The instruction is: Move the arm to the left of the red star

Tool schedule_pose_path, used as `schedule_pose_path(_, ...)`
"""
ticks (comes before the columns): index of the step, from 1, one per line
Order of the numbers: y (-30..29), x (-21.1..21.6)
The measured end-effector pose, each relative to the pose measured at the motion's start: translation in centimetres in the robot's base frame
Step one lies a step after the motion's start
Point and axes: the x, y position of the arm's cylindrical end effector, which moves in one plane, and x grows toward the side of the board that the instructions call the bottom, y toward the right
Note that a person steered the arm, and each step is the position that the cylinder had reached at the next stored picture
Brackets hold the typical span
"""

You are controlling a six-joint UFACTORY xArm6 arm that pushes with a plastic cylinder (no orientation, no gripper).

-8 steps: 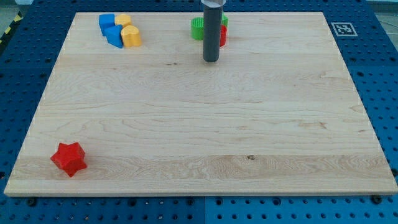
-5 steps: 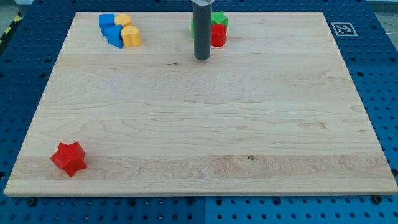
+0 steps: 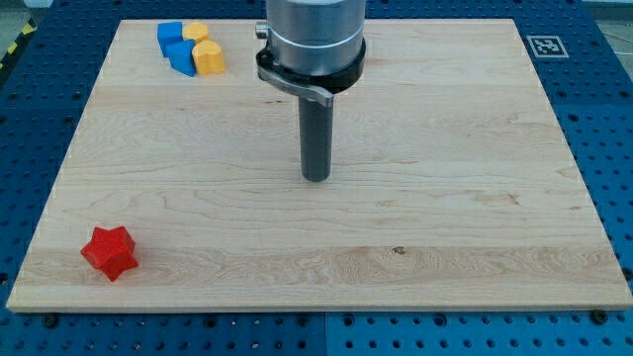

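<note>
The red star [image 3: 109, 251] lies near the board's bottom left corner. My tip [image 3: 316, 178] rests on the wooden board [image 3: 475, 198] near its middle, far to the right of the red star and above it in the view. The rod hangs from the grey arm end [image 3: 315, 40], which fills the top centre and hides the green and red blocks at the top edge.
Two blue blocks [image 3: 176, 44] and two yellow blocks [image 3: 206, 51] sit clustered at the board's top left. A black-and-white marker [image 3: 546, 45] is at the top right corner. A blue pegboard table [image 3: 613, 148] surrounds the board.
My tip has moved from near the top edge down toward the board's middle. The arm end has come into view and now covers the green and red blocks at the top.
</note>
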Motion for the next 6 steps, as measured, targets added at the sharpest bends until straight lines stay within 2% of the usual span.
schedule_pose_path(1, -1.2, 2.4)
schedule_pose_path(6, -16.2, 2.1)
